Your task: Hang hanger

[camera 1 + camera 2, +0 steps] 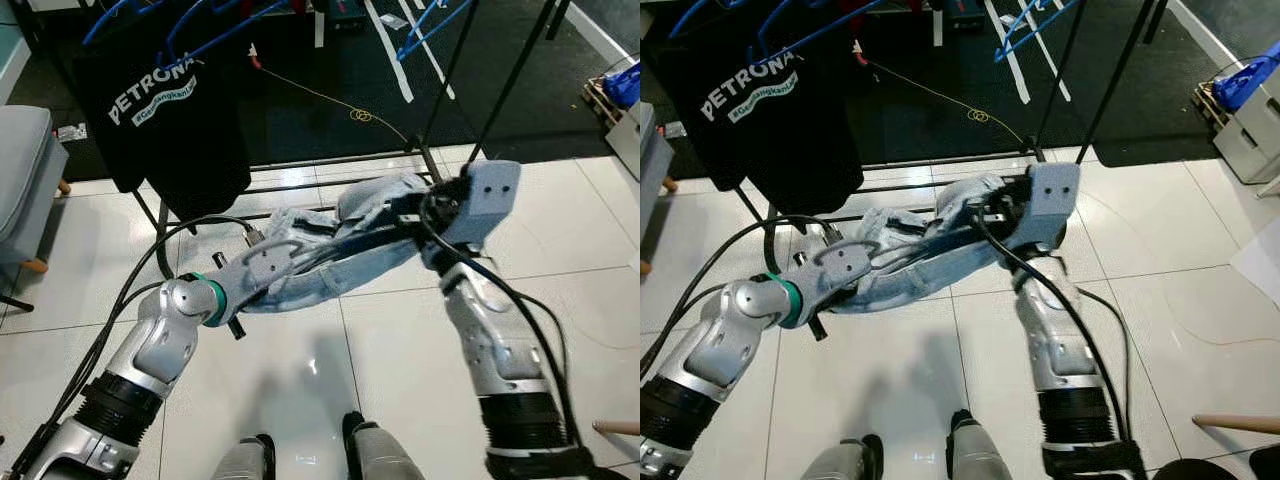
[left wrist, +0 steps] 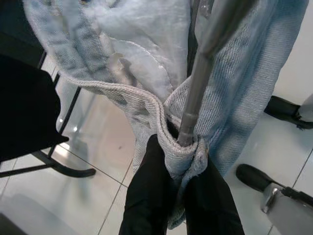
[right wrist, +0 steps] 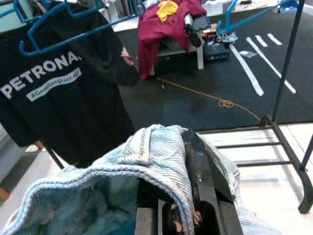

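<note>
White tiled floor (image 1: pixel 400 370) meets a dark carpet where a clothes rack (image 1: pixel 455 80) stands; both arms hold pale denim jeans (image 1: pixel 330 255) low before it. Left wrist view: left gripper (image 2: pixel 178 161) fingers clamp denim around a grey hanger bar (image 2: pixel 200 78). Right wrist view: right gripper (image 3: pixel 188 161) pinches the waistband; a black T-shirt (image 3: pixel 54 98) on a blue hanger (image 3: pixel 63 22) crowds the rail. Next, probably, lifting toward the rail.

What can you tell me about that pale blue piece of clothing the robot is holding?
The pale blue garment looks like faded denim with stitched seams and a lighter lining. It hangs crumpled between both arms above the white tiled floor. The left gripper pinches one folded hem; the right gripper clamps the other end. A grey rod runs along inside it.
</note>
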